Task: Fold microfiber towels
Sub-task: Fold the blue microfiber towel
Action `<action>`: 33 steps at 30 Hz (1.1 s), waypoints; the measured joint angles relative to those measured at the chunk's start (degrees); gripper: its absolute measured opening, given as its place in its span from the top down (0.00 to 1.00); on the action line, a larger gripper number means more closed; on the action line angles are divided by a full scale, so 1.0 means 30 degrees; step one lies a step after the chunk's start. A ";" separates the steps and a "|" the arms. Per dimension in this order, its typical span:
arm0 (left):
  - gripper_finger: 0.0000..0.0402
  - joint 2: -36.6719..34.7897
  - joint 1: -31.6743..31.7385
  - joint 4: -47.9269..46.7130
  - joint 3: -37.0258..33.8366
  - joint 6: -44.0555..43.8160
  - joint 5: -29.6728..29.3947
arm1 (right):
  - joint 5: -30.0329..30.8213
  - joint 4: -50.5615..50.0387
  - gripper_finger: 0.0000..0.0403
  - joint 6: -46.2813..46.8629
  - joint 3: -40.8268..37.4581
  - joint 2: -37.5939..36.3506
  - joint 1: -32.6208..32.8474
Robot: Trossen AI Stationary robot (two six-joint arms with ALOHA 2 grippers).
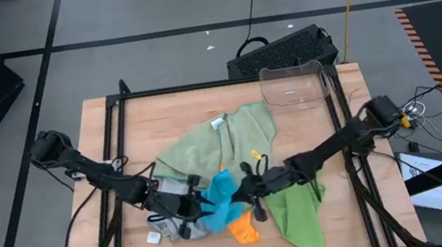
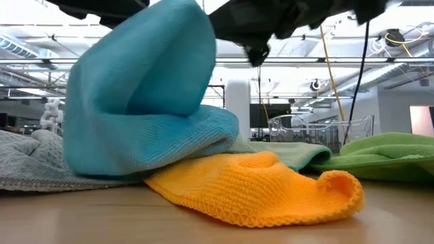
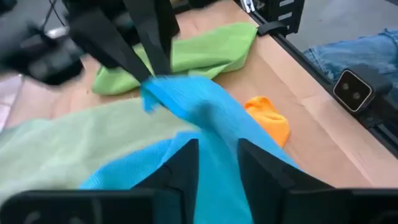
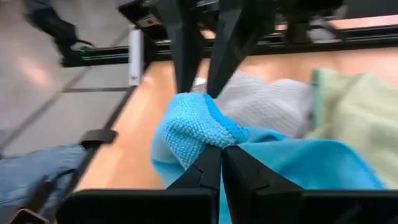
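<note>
A bright blue towel [image 1: 218, 195] is held up off the wooden table [image 1: 339, 219] near its front edge, where it rises out of a loose heap made up of a grey towel [image 1: 175, 225], an orange towel [image 1: 243, 229], a lime green towel [image 1: 295, 208] and a sage green towel [image 1: 215, 146]. The right gripper [image 4: 219, 149] is seen clamped on a bunched corner of the blue cloth, its fingers pressed together with fabric pinched between them. The left gripper [image 3: 217, 158] is set with its fingers apart, blue fabric lying between them, so no firm hold is shown there. The step in hand is judged to be the separating of one towel from the pile before any fold is made. A second corner would next have to be gripped by the left gripper, so that the cloth can be drawn clear and spread flat.
</note>
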 joint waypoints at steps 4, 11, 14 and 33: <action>0.63 0.0027 0.0131 -0.0283 0.0000 -0.0840 -0.0280 | 0.3005 -0.1089 1.00 -0.1564 -0.0007 -0.1034 0.1073; 0.57 0.1830 0.0480 0.1527 0.0007 -0.1735 0.0072 | 0.9178 -0.1422 1.00 -0.6124 -0.0007 -0.3343 0.3417; 0.58 0.3110 0.0470 0.2854 -0.0036 -0.0611 0.0160 | 1.1891 -0.2020 1.00 -0.7270 -0.0007 -0.4538 0.4331; 0.90 0.0123 0.0626 0.6923 0.0095 0.1442 -0.3143 | 1.3003 -0.8868 1.00 -0.2541 -0.0399 -0.8611 0.6182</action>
